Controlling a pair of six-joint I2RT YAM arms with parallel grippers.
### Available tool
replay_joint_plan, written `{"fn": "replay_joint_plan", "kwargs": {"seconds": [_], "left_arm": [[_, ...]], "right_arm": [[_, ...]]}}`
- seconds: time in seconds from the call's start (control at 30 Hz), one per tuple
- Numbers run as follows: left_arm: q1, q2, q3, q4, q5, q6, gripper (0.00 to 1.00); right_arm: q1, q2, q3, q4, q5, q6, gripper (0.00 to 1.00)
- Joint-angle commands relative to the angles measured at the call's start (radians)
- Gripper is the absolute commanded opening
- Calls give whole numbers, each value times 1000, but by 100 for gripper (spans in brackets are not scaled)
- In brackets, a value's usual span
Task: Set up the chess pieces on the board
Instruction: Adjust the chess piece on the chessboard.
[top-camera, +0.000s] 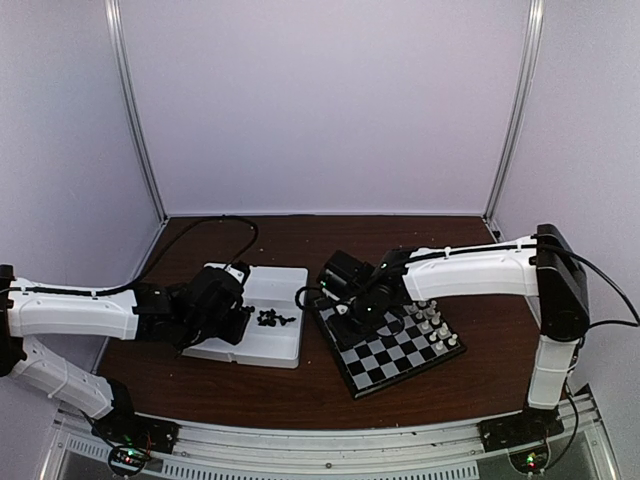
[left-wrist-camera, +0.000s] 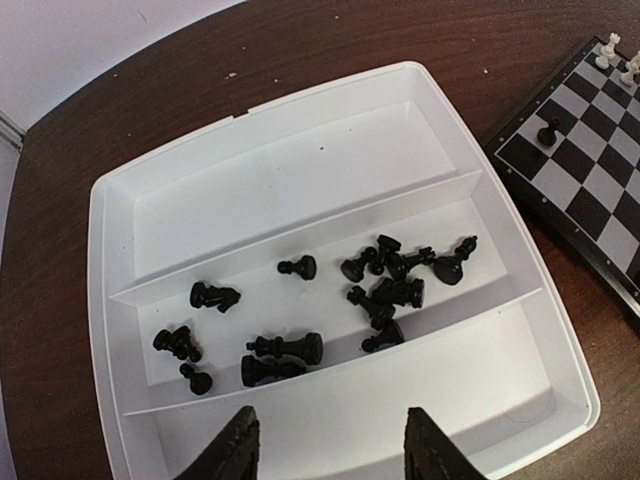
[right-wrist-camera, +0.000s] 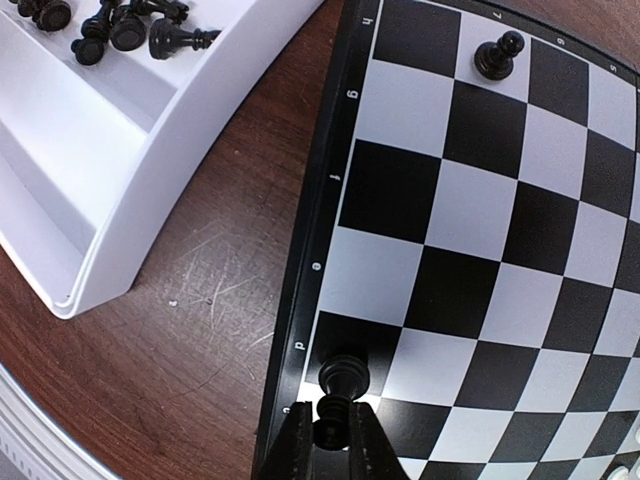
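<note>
Right wrist view: right pincer (right-wrist-camera: 333, 432) clamped on a black piece (right-wrist-camera: 344, 374) at the left edge of the board (right-wrist-camera: 300, 330), left pincer (left-wrist-camera: 325, 445) apart over the tray (left-wrist-camera: 110, 300); released tilted, the piece could topple.

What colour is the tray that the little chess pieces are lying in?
White. The tray shows best in the left wrist view, black pieces in its middle section.

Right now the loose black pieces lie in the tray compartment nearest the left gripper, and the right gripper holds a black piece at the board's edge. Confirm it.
Wrong compartment: the loose black pieces lie in the tray's middle compartment, as the left wrist view shows. The right gripper does hold a black piece at the board's edge.
</note>
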Motion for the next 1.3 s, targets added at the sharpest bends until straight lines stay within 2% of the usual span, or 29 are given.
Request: {"fn": "replay_joint_plan", "kwargs": {"seconds": [0.0, 0.23, 0.63, 0.87, 1.07, 1.27], "left_arm": [[11, -24, -7, 6, -19, 2, 50], [14, -24, -3, 6, -14, 8, 50], [16, -21, 2, 5, -8, 8, 50], [18, -20, 2, -1, -4, 2, 50], [20, -26, -3, -2, 4, -6, 50], [28, -33, -1, -10, 18, -9, 51]], "right_arm": [[6, 17, 34, -12, 32, -18, 11], [6, 31, 44, -16, 60, -26, 12], [6, 15, 39, -8, 62, -28, 32], [7, -33, 5, 27, 81, -23, 50], [6, -92, -21, 50, 126, -26, 71], [6, -181, -75, 103, 183, -19, 84]]}}
